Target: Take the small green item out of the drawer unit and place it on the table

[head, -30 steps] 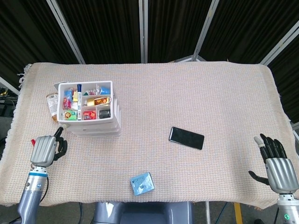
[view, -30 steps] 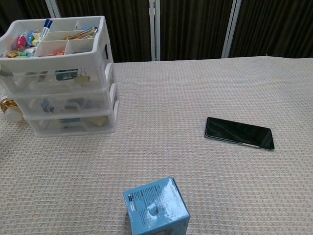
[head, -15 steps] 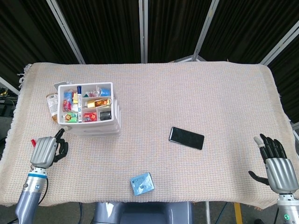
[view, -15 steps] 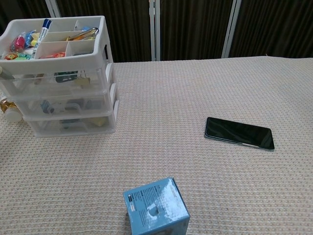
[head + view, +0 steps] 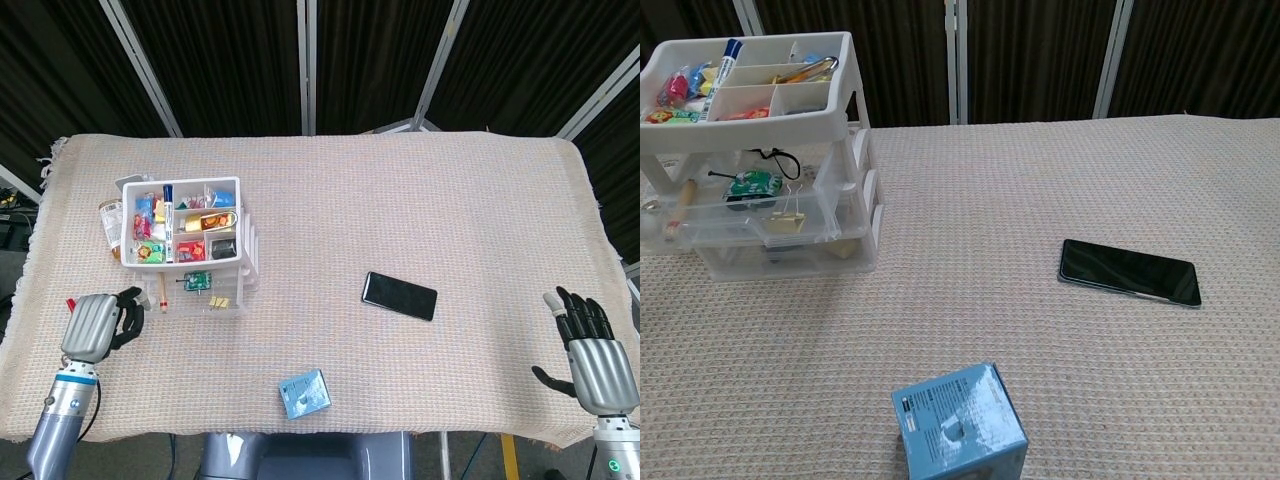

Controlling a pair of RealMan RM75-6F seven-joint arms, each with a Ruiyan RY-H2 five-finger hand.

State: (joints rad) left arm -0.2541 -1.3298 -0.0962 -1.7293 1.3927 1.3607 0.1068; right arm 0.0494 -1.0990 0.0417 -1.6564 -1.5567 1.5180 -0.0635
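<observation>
Drawer unit (image 5: 205,240) near table's (image 5: 420,190) left edge; drawer (image 5: 750,215) extended forward, small green item (image 5: 750,184) inside. Left hand (image 5: 92,326) before unit, fingers curled, empty. Right hand (image 5: 592,356) far right, fingers spread, empty.

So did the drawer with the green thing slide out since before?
Yes. The drawer now sticks out toward the robot, past the fixed top tray, showing the small green item. Earlier it was shut in.
</observation>
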